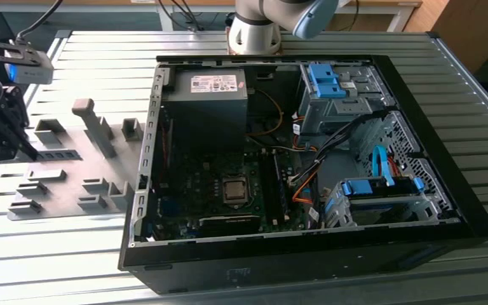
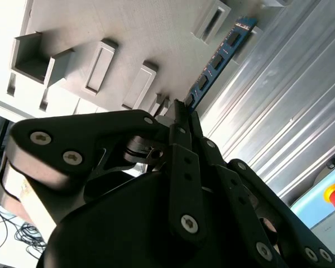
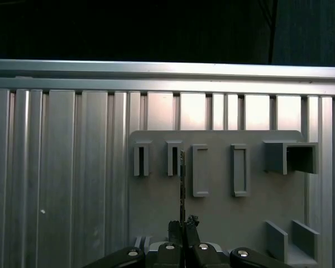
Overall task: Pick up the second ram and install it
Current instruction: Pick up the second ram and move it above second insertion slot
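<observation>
The ram stick (image 2: 216,61) is clamped by the claw (image 2: 184,110) at the grey tray (image 2: 128,33). Installation in the computer case (image 1: 312,270) is not yet done; exact slot alignment is required.

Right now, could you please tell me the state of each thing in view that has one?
gripper: shut on the second ram.
second ram: clamped at one end, jutting out past the fingertips over the fixture plate, not yet in the computer case.
computer case: lying on its side, open, insides exposed.
fixture plate: the slots seen in the first wrist view look empty.
</observation>
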{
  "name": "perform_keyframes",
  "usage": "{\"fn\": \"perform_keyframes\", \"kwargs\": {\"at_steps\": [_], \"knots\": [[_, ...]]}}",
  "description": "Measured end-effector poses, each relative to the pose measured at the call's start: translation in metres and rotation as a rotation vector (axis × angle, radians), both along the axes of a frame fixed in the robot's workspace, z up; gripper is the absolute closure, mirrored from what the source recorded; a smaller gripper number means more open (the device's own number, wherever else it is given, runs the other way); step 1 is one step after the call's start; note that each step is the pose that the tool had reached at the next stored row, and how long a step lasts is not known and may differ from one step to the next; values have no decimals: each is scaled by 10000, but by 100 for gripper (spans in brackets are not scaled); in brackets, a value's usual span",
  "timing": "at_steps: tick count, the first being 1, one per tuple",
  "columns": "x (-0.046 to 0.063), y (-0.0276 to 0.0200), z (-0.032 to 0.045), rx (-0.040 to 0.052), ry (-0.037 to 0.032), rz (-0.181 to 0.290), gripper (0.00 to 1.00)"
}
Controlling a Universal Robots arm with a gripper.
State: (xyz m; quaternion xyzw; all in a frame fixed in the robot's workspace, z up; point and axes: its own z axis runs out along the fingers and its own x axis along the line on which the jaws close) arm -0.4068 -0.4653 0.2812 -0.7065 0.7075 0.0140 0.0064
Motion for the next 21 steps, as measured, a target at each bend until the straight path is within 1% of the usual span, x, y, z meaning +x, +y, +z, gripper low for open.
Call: {"fn": "perform_keyframes", "kwargs": {"at_steps": [10,21], "knots": [[0,0,63,0,0,0,86],[0,0,114,1,-1,0,86]]}}
